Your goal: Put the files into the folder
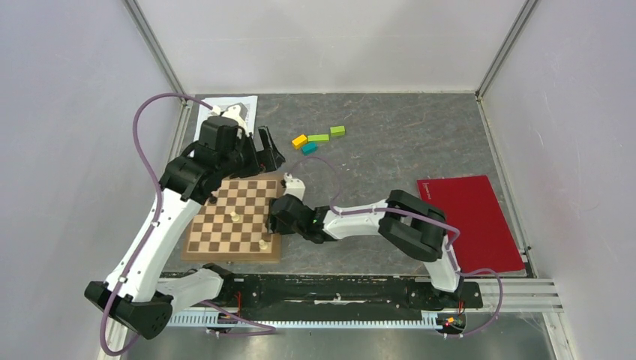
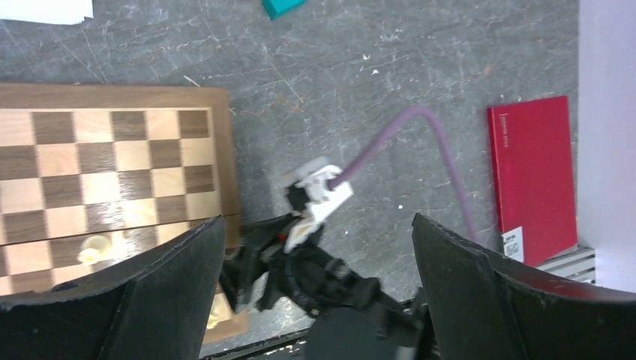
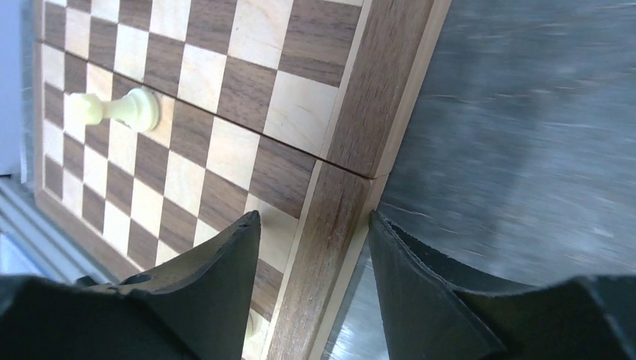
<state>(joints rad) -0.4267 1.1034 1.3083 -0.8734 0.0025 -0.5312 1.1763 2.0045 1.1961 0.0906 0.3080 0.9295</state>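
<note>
1. Two grippers, and one is at the chessboard's rim, so I judge the job is under way. The files (image 1: 241,106) lie flat at the table's (image 1: 390,161) far left corner, partly under my left arm. The folder (image 1: 472,221) lies closed, well apart at the right edge.
2. My left gripper (image 1: 270,154) hangs spread wide above the chessboard's (image 1: 236,217) far right corner, holding nothing.
3. My right gripper (image 3: 313,221) has its jaws half apart astride the chessboard's right rim. I cannot tell whether they touch the wood.
4. Next, I reckon, the chessboard needs moving. Thin white sheets lying flat offer little edge to pinch.
5. The folder is crimson, flat and stiff-looking, with a small white label (image 2: 512,244). The board has a dark wooden rim around light and dark squares, and a cream pawn (image 3: 120,109) stands upright on it. The table is mottled grey.
</note>
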